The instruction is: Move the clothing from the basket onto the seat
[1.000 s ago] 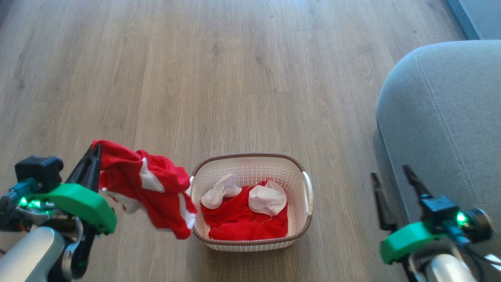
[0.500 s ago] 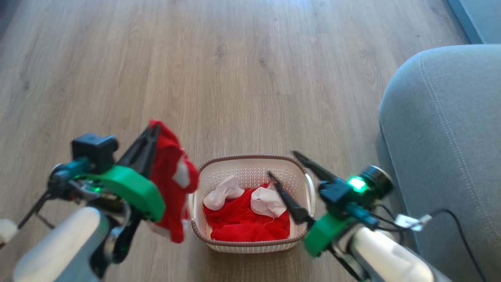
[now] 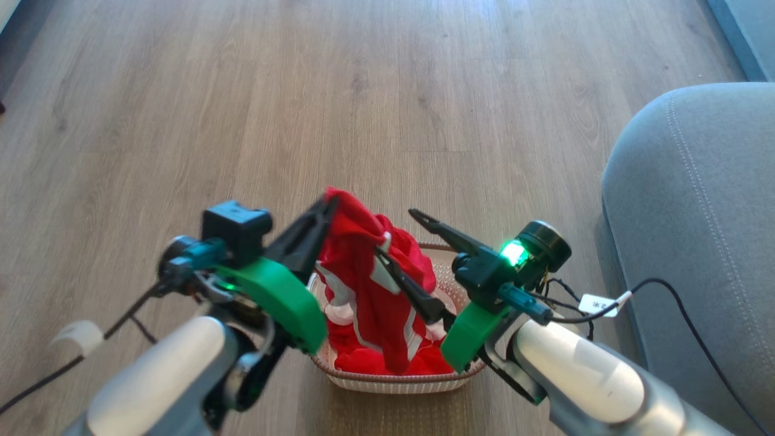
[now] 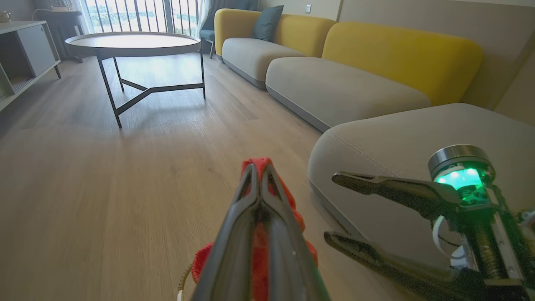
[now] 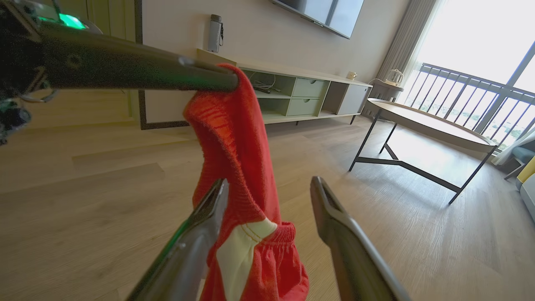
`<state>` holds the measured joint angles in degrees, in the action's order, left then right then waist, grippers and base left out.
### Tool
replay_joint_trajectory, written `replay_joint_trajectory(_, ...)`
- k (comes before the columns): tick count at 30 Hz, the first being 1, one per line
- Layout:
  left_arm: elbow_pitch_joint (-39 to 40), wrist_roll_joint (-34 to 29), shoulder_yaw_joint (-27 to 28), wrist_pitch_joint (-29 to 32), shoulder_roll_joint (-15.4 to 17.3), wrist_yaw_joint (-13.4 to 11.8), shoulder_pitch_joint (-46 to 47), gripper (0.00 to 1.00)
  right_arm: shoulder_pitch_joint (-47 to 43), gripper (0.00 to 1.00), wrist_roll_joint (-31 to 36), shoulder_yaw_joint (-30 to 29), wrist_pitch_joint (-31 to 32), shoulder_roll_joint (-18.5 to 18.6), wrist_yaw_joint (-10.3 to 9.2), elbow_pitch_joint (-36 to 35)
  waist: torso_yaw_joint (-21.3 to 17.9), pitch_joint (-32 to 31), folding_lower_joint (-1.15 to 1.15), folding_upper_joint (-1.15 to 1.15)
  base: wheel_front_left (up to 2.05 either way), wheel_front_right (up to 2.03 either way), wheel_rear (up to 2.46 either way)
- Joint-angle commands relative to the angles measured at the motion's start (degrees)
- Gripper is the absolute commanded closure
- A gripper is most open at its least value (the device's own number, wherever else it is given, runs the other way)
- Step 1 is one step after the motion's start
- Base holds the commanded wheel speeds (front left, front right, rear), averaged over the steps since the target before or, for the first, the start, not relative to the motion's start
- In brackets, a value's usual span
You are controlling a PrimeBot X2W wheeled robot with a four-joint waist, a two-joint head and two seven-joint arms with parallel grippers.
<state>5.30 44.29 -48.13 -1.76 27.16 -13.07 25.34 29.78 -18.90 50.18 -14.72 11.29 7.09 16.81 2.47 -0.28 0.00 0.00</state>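
My left gripper (image 3: 329, 204) is shut on the top edge of the red clothing (image 3: 363, 284), which hangs from it with white panels showing, over the basket (image 3: 399, 383). More red fabric lies inside the basket. The left wrist view has the shut left gripper (image 4: 259, 169) with red cloth pinched at its tip. My right gripper (image 3: 396, 233) is open right beside the hanging cloth, its lower finger lying across the fabric. In the right wrist view the clothing (image 5: 234, 138) hangs by the right gripper (image 5: 269, 184), partly between its fingers. The grey seat (image 3: 696, 212) is to the right.
Wood floor (image 3: 303, 109) stretches ahead. A black cable with a white tag (image 3: 596, 304) trails off my right arm. A round coffee table (image 5: 430, 125), a low cabinet (image 5: 309, 98) and a yellow-backed sofa (image 4: 397, 54) stand farther off.
My left gripper carried the clothing rightward from beside the basket to above it. My right gripper swung left from the seat to the hanging cloth. The head camera shifted too.
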Motion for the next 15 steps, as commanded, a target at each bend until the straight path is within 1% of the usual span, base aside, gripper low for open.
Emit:
replay_joint_trajectory(1,2.13,-0.63,2.47,0.05,0.71,0.14,4.48,1.00,1.89,0.00,-0.40,-0.57,-0.28,-0.50,0.40,-1.41,0.02,-0.02,0.00,0.00,0.00,0.00,0.00)
replay_joint_trajectory(6,5.12,-0.57,-0.16,1.39,-1.22,1.57,5.04,1.00,2.35,0.00,-0.90,-0.99,-0.28,-0.49,0.40,-0.59,-0.03,-0.26,0.00,0.00,0.00,0.00,0.00)
replay_joint_trajectory(15,8.13,-0.75,-1.94,2.99,-2.42,1.85,5.95,1.00,1.93,0.00,-3.76,-0.50,-0.28,-2.00,0.40,2.80,-0.16,-0.66,0.00,0.00,0.00,0.00,0.00)
